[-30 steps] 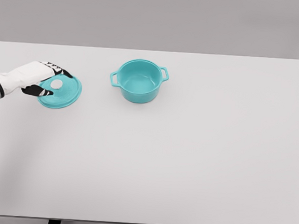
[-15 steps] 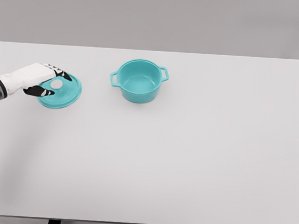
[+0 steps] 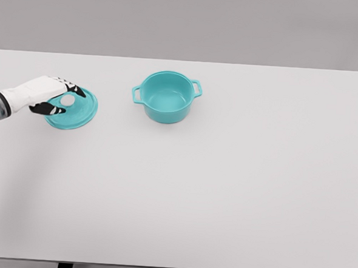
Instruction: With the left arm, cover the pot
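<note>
We are looking at a plain grey wall behind a wide white bench (image 3: 236, 192). The open teal pot (image 3: 166, 97) is standing uncovered toward the back, while its teal lid (image 3: 77, 112) is sitting well apart at the left, our left robot hand (image 3: 47, 95) closing fingers around its white knob (image 3: 66, 101).

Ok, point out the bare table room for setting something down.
Bare: the table right of the pot, the whole near half, and the strip between lid and pot. Crowded only at far left, where the left hand is on the lid.
</note>
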Controlling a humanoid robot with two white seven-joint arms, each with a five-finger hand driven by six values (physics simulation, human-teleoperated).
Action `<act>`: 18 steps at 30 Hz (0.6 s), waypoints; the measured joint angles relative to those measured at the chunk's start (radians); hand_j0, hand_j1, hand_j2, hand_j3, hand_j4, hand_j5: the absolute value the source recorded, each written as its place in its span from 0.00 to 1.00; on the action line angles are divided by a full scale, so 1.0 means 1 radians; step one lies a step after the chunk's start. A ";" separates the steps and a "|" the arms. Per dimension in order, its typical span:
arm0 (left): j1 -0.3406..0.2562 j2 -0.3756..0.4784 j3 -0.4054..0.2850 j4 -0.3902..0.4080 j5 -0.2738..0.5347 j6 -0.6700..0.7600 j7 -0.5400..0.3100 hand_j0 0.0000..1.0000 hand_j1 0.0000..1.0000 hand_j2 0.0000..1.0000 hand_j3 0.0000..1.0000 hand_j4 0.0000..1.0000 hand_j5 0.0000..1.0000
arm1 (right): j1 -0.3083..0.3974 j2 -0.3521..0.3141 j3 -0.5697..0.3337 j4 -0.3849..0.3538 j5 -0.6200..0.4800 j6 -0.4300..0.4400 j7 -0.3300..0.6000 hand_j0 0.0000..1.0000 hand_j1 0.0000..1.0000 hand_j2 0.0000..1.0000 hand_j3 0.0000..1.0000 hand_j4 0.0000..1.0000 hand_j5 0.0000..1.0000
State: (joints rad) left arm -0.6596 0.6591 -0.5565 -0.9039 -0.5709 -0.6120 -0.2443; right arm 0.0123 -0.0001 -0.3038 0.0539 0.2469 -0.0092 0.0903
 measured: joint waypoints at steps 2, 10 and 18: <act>0.000 -0.004 0.000 0.006 -0.003 0.000 0.000 0.68 0.68 0.68 0.68 0.68 0.68 | 0.000 0.000 0.000 0.000 0.000 0.000 0.000 1.00 1.00 1.00 1.00 1.00 1.00; 0.002 -0.008 0.000 0.011 -0.004 0.000 0.001 0.61 0.61 0.61 0.61 0.61 0.61 | 0.000 0.000 0.000 0.000 0.000 0.000 0.000 1.00 1.00 1.00 1.00 1.00 1.00; -0.002 -0.008 0.001 0.008 -0.003 0.000 0.000 0.55 0.55 0.55 0.55 0.55 0.55 | 0.000 0.000 0.000 0.000 0.000 0.000 0.000 1.00 1.00 1.00 1.00 1.00 1.00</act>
State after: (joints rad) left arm -0.6611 0.6512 -0.5559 -0.8958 -0.5741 -0.6121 -0.2442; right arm 0.0123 -0.0001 -0.3038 0.0536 0.2469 -0.0092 0.0903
